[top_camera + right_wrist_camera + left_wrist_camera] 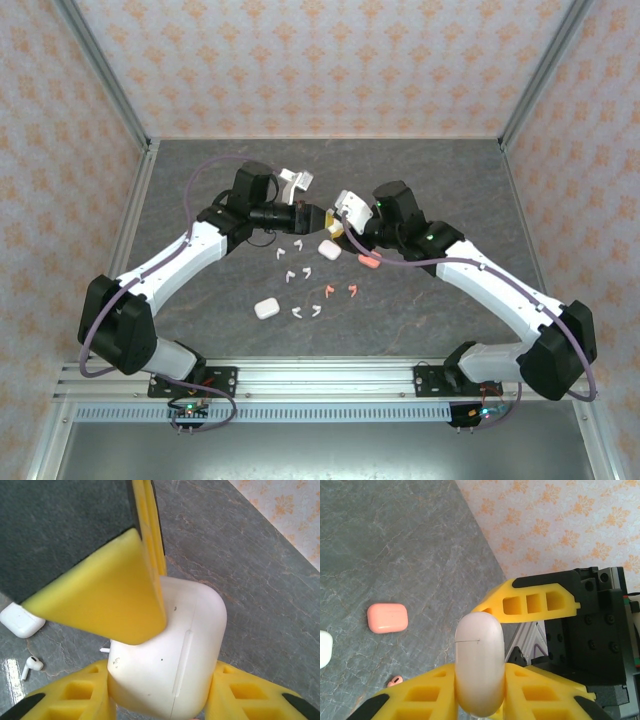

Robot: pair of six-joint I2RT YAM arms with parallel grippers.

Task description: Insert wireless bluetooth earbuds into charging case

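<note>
1. the left gripper [318,216] is clenched on a white, pebble-shaped plastic charging case [479,655]; in the left wrist view its yellow fingers [405,697] press against both sides of the case.
2. the right gripper [338,226] grasps the same case from the opposite side. in the right wrist view its yellow fingers sit on either side of the case's body, and one finger of the left gripper lies across the top.
3. the tiny white hooked plastic earbuds [290,275] lie loose on the table, on the near side of the joined grippers toward the arm bases, and none touches a finger. two salmon-pink earbuds [329,291] rest side by side among them.
4. a second white case [328,250] sits just on the near side of the grippers. a third white case [266,309] lies closer to the bases, and a salmon-pink case [367,260] lies beside the right arm.
5. the dark grey marbled tabletop [450,180] is enclosed by cream wall panels [300,60] with an orange floral pattern, held by metal corner posts [105,70].
</note>
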